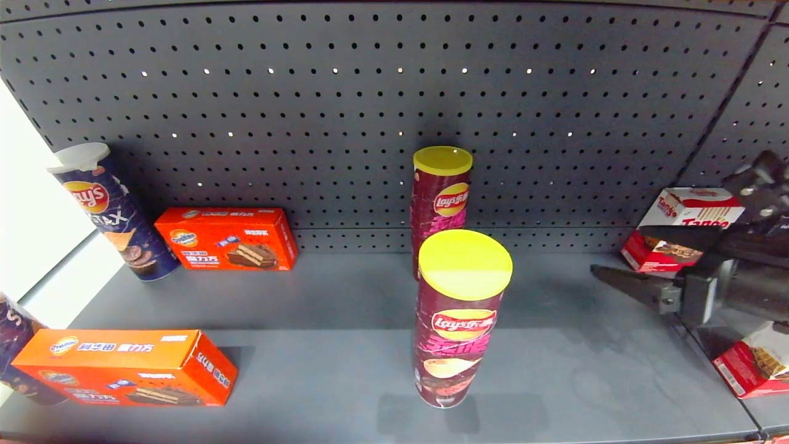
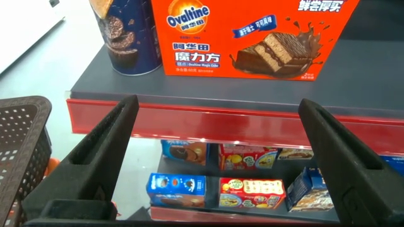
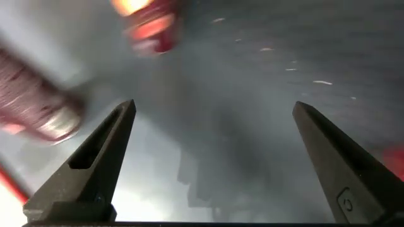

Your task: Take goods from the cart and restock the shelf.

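Two grippers: each has its fingers spread wide with nothing between them
Right gripper (image 1: 616,250): lies level over the right part of the shelf (image 1: 308,308), fingertips turned toward the purple cans, apart from both
Left gripper (image 2: 219,104): hangs before and below the shelf's red front edge (image 2: 208,120)
Front purple can (image 1: 459,320): upright near the shelf's front, yellow lid on
Rear purple can (image 1: 441,197): upright directly behind it, close to the pegboard back (image 1: 345,92)
Red wafer boxes: one (image 1: 684,222) at the back behind the right gripper, one (image 1: 755,364) at the far right front
Orange boxes: one (image 1: 228,239) at the back left, one (image 1: 126,367) at the front left corner
Blue cans: one (image 1: 108,213) beside the rear orange box, one (image 1: 12,333) partly hidden behind the front orange box
Dark mesh basket (image 2: 22,145): beside the left gripper, lower than the shelf
Lower shelf: small packets (image 2: 246,189) in rows beneath the red edge
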Controlling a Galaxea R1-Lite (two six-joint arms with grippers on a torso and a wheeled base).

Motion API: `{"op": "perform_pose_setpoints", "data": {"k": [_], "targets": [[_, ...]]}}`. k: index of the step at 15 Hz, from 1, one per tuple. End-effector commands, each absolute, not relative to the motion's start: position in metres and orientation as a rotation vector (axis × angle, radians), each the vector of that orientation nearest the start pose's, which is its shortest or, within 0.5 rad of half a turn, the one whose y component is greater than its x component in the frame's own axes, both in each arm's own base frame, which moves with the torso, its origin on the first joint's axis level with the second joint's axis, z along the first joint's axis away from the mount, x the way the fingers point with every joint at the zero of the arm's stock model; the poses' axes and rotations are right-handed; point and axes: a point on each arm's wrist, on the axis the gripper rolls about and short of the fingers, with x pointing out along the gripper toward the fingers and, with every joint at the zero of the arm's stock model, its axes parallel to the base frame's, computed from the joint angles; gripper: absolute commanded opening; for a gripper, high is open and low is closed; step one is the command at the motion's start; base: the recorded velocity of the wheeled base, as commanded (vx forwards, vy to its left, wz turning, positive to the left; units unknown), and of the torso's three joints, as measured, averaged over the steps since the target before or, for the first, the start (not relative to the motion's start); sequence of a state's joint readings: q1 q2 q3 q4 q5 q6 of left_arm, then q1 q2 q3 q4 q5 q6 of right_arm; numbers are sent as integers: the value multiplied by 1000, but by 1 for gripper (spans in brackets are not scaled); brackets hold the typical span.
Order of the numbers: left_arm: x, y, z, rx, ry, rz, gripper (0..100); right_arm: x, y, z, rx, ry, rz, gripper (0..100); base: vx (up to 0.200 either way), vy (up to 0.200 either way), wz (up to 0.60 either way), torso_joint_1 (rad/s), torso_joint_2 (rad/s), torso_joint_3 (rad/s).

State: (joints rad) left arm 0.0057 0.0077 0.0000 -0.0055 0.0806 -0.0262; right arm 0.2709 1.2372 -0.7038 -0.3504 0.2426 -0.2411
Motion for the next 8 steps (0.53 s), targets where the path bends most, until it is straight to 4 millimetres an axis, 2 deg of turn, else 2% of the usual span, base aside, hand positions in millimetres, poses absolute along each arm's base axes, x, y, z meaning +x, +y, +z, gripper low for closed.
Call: {"op": "perform_pose_setpoints", "data": {"k": [1,3,4,5,6,8], "targets": [[-22,1,76,-26,2,78,100,125,15,256,-227,-22,321,100,0,0,0,0,0,0],[-22,1,76,-24,5,74,100,80,3,244,-241,-89,183,100,0,0,0,0,0,0],[-22,1,76,-24,4,72,100,70,2,240,-243,-105,152,100,0,0,0,0,0,0],[-22,2,76,-24,5,71,100,44,1,228,-247,-147,79,100,0,0,0,0,0,0],[-22,2,76,-24,4,71,100,30,1,219,-246,-178,42,100,0,0,0,0,0,0],[-22,2,76,-26,5,71,100,17,1,211,-246,-203,15,100,0,0,0,0,0,0]]}}
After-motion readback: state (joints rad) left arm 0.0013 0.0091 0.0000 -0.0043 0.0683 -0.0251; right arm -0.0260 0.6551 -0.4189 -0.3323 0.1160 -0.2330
